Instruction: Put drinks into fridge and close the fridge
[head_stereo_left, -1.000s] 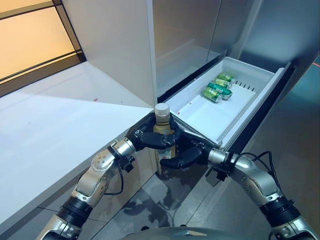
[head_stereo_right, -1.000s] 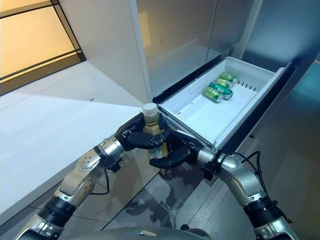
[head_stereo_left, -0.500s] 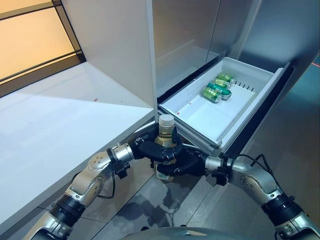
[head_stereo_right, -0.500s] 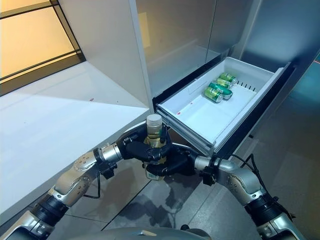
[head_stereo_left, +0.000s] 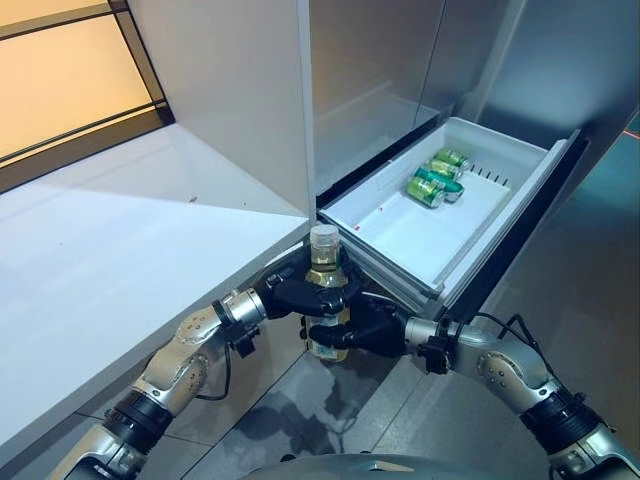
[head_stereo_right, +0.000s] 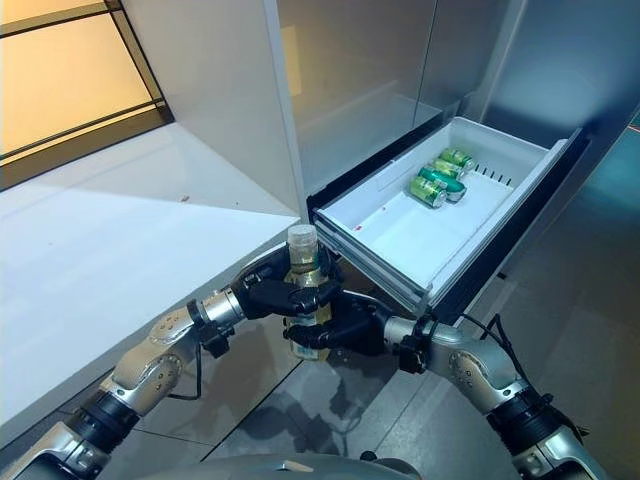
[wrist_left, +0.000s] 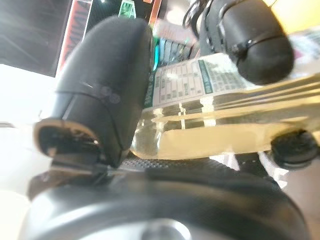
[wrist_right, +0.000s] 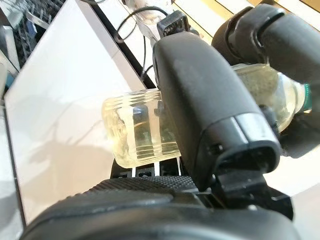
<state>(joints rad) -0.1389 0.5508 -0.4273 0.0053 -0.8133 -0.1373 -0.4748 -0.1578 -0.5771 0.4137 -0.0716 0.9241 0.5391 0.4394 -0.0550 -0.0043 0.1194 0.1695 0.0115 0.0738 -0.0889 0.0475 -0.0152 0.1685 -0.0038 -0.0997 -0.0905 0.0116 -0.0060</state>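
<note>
A clear bottle of pale yellow drink with a white cap stands upright in both my hands, in front of the counter's corner and just before the near left corner of the open fridge drawer. My left hand is curled round its upper part. My right hand is curled round its lower part. In the left wrist view the bottle lies between the thumb and the fingers. In the right wrist view it is held the same way. Green cans lie at the drawer's far end.
The white drawer stands pulled out from the grey fridge, its near part bare. A white counter runs along the left, its corner next to the bottle. Grey tiled floor lies below and to the right of the drawer.
The bottle has come down a little and nearer to me. My right hand, which lay loosely under it, has closed round its lower part. My left hand has kept its hold.
</note>
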